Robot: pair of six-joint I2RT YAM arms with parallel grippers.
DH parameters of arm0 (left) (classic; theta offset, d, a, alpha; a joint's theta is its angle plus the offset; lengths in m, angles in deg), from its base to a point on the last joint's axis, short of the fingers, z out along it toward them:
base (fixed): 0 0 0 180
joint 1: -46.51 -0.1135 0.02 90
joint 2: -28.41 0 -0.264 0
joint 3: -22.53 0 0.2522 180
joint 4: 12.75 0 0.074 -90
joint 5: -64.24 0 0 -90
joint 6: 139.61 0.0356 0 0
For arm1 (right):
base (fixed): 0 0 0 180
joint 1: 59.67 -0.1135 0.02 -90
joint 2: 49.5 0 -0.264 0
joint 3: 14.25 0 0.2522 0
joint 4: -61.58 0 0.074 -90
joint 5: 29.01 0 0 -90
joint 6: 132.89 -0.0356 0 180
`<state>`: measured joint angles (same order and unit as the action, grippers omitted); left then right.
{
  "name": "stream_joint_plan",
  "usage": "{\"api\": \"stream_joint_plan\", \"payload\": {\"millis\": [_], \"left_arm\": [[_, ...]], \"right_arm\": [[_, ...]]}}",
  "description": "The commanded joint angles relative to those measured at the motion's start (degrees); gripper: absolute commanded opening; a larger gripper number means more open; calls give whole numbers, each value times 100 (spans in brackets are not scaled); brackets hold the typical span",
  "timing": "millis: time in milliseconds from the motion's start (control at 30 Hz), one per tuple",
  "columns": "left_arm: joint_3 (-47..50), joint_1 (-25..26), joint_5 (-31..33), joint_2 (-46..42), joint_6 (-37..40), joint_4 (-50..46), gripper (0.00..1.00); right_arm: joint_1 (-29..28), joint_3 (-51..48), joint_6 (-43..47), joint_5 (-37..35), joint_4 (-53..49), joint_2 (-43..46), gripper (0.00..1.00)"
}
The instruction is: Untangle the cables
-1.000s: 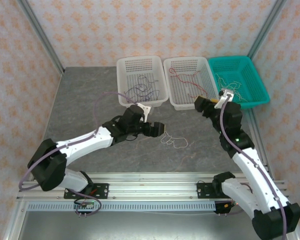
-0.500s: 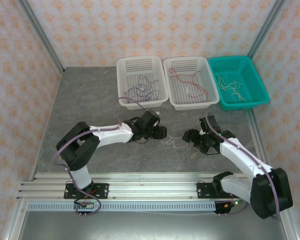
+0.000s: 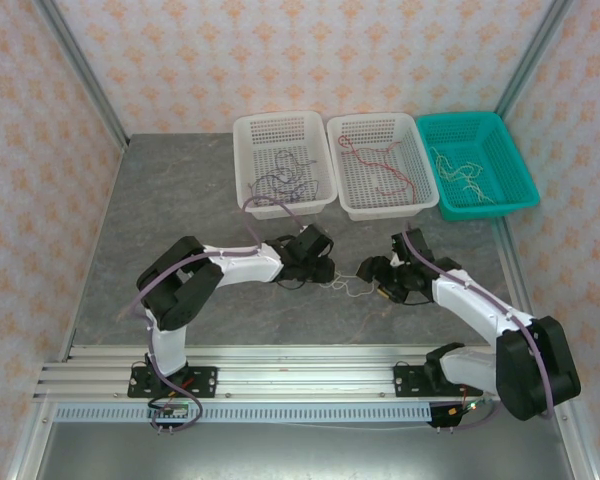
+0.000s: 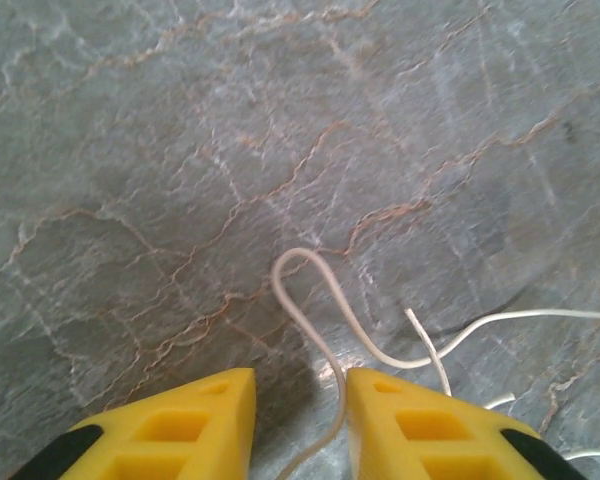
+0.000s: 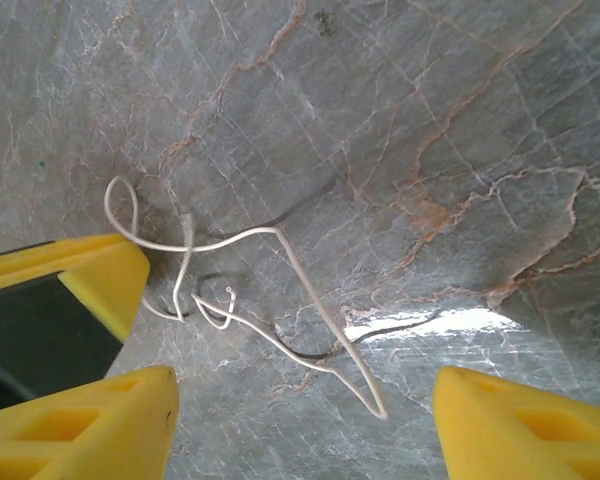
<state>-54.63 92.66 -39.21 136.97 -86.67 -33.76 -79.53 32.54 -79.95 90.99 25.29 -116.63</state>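
Observation:
A loose tangle of thin white cables [image 3: 348, 288] lies on the grey table between my two grippers. My left gripper [image 3: 325, 268] is low over its left end. In the left wrist view its yellow fingers [image 4: 195, 420] stand narrowly apart, with one strand of the white cable [image 4: 344, 319] running through the gap close to the right finger. My right gripper [image 3: 372, 272] is at the tangle's right end, part open [image 5: 305, 400]. A bend of the white cable [image 5: 310, 290] lies on the table between its fingertips, untouched.
Three baskets stand in a row at the back: a white one [image 3: 278, 117] with dark cables [image 3: 285, 182], a white one [image 3: 372, 119] with red cables [image 3: 375, 160], and a teal one [image 3: 460, 117] with pale cables [image 3: 465, 172]. A left gripper finger [image 5: 75, 280] shows in the right wrist view.
The right arm swung down from the teal basket to the white tangle. The left gripper moved right onto the tangle's end and its jaws narrowed around a strand.

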Motion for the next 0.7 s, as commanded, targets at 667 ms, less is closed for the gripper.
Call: {"api": "stream_joint_plan", "payload": {"millis": [667], "left_arm": [[102,170,-427,-619,338,159,0]], "right_arm": [[-574,422,227,-1043,345,-1039,54]]}}
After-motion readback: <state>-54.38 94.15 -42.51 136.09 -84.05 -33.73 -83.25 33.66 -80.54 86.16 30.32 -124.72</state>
